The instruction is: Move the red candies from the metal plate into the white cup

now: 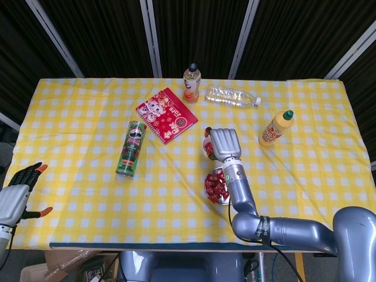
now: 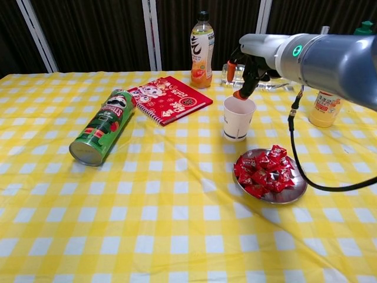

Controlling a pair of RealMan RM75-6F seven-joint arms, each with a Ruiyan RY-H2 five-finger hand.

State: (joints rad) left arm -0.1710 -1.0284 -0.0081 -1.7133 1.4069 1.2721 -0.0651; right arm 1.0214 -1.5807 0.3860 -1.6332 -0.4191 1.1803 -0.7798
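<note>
Fingers (image 2: pixel 238 93) above cup (image 2: pixel 238 118).

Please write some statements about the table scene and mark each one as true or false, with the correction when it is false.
1. The white cup stands upright between the red notebook and the metal plate. True.
2. The metal plate is empty. False: a pile of red candies lies on it.
3. The green chips can stands upright. False: it lies on its side.
4. The right hand is above the white cup and holds no candy. True.
5. The clear water bottle lies on its side near the far edge. True.
6. The left hand is gripping the green chips can. False: it is off the table's left edge, holding nothing.
</note>
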